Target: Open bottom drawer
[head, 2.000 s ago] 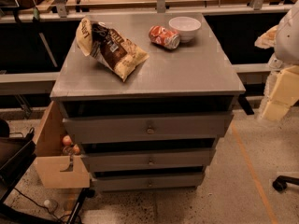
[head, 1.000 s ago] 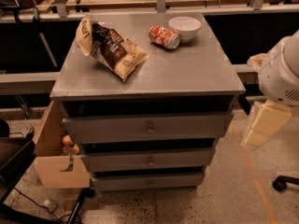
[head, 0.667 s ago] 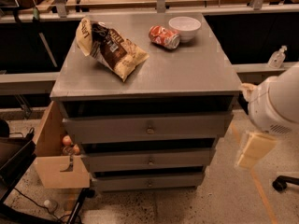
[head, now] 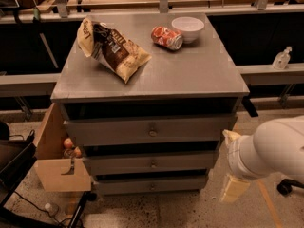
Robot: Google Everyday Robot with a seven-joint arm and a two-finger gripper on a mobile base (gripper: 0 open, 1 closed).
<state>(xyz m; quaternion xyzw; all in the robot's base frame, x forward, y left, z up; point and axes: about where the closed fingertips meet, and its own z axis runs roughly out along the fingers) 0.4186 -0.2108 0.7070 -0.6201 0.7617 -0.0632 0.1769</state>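
Note:
The bottom drawer (head: 118, 186) is the lowest grey front of the three-drawer cabinet, shut, with a small round knob (head: 152, 186) at its centre. The middle drawer (head: 123, 164) and the tall top drawer (head: 109, 131) above it are also shut. My white arm (head: 270, 151) comes in from the right edge. My gripper (head: 234, 187) is a cream-coloured piece hanging low beside the cabinet's right front corner, level with the bottom drawer and apart from it.
On the cabinet top (head: 199, 75) lie a chip bag (head: 114, 46), a red can (head: 167, 37) on its side and a white bowl (head: 187, 28). A cardboard box (head: 57, 170) with fruit stands at the cabinet's left. A chair caster (head: 285, 186) is at the right.
My arm has come down, so the gripper now hangs low beside the cabinet's right front corner. The drawers have not moved.

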